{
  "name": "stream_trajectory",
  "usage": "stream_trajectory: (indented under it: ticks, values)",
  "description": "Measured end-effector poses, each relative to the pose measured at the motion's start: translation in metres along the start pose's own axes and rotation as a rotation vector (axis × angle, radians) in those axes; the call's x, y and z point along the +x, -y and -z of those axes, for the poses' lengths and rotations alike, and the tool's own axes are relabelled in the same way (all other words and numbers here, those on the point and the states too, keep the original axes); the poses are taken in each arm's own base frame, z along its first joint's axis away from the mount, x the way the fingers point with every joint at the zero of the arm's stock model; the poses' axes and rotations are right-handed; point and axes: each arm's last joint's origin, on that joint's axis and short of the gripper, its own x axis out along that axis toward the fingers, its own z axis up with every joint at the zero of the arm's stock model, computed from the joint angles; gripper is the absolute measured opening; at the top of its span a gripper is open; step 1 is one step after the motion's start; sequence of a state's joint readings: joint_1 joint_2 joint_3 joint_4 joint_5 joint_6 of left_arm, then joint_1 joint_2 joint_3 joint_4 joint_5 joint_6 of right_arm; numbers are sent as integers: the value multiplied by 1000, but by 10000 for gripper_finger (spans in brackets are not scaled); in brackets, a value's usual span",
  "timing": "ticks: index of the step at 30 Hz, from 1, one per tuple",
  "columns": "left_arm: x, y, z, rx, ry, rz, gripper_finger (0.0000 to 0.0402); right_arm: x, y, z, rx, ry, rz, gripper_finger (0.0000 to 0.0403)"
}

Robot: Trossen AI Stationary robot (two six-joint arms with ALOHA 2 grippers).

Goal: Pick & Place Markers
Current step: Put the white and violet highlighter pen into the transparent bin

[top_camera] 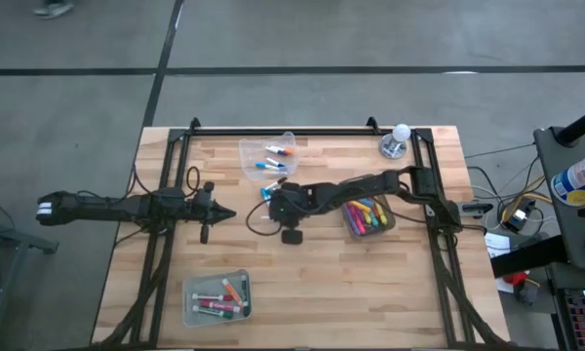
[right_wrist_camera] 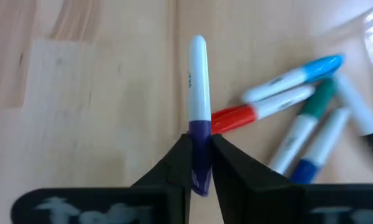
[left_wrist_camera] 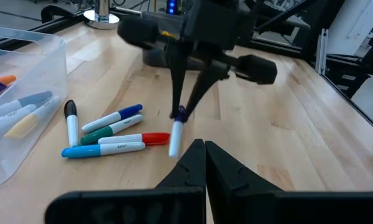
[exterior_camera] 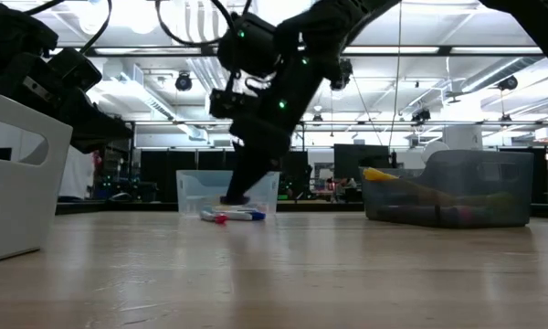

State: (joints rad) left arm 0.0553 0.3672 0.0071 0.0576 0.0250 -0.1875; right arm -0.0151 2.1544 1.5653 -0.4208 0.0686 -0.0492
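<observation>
Pinched between the narrow jaws of the right gripper (right_wrist_camera: 201, 163): a purple-capped marker (right_wrist_camera: 199, 93), held by the cap only, at centre frame. Just beside, right of centre, a loose pile of markers (right_wrist_camera: 298, 118) on the table (right_wrist_camera: 81, 93). Left gripper (left_wrist_camera: 204, 163) closed and empty, at bottom centre. Risk: cap slipping off, body dropping back.

wooden table (top_camera: 322, 283) carries three bins (top_camera: 216, 297), loose markers (left_wrist_camera: 105, 134), a lamp (top_camera: 395, 141).
</observation>
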Motion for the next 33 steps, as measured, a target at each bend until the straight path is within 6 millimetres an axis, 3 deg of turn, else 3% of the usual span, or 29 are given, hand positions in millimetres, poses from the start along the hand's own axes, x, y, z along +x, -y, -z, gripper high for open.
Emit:
stream_trajectory:
  ticks: [11,17,21,25,33]
  values:
    - [0,0,0,0,0,0,0,-39,16,-42,-71,20,177,21]
    - [0,0,0,0,0,0,0,-64,28,-57,-27,-13,178,8]
    - [0,0,0,0,0,0,0,-68,26,-50,42,-97,138,8]
    - [0,0,0,0,0,0,0,-55,22,-31,43,-206,149,20]
    - [0,0,0,0,0,0,0,-24,19,7,29,-313,162,110]
